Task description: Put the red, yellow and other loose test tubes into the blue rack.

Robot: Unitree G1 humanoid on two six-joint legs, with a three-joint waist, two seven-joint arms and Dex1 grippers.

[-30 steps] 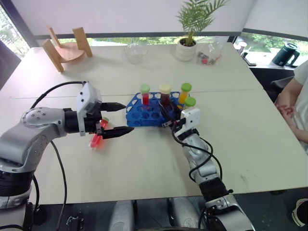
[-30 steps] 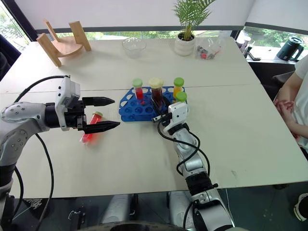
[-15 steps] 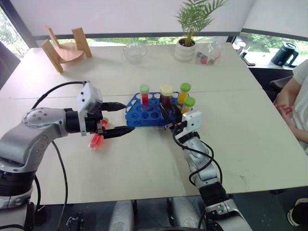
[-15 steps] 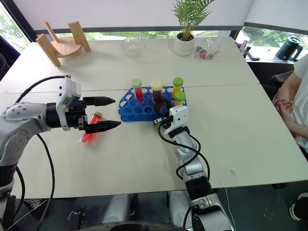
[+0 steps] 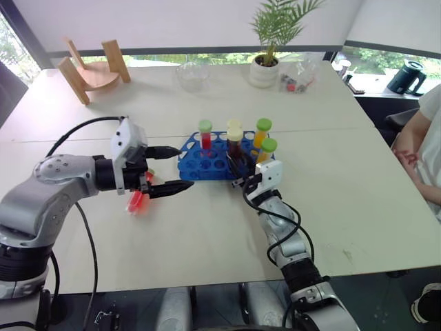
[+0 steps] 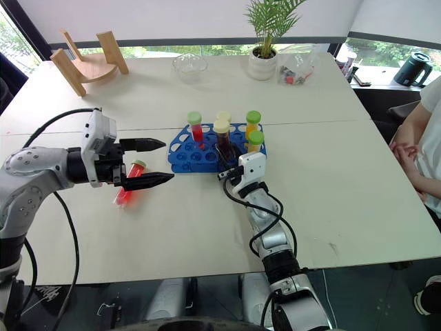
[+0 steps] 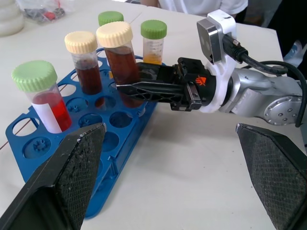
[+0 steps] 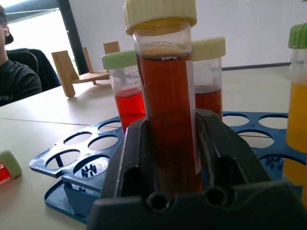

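On the white table [image 5: 358, 172] the blue rack [image 5: 196, 165] stands between the two arms. A second ago the right gripper [image 7: 144, 88] was clamped shut on the brown tube [image 7: 120, 64]; now its fingers [image 8: 218, 151] flank that tube, and whether they still press it I cannot tell. The tube stands upright in the rack, cream cap up. The left gripper [image 6: 155, 162] gapes wide and empty, unmoved. Just beside it a loose red tube [image 6: 129, 186] lies flat, green cap pointing away toward the rack.
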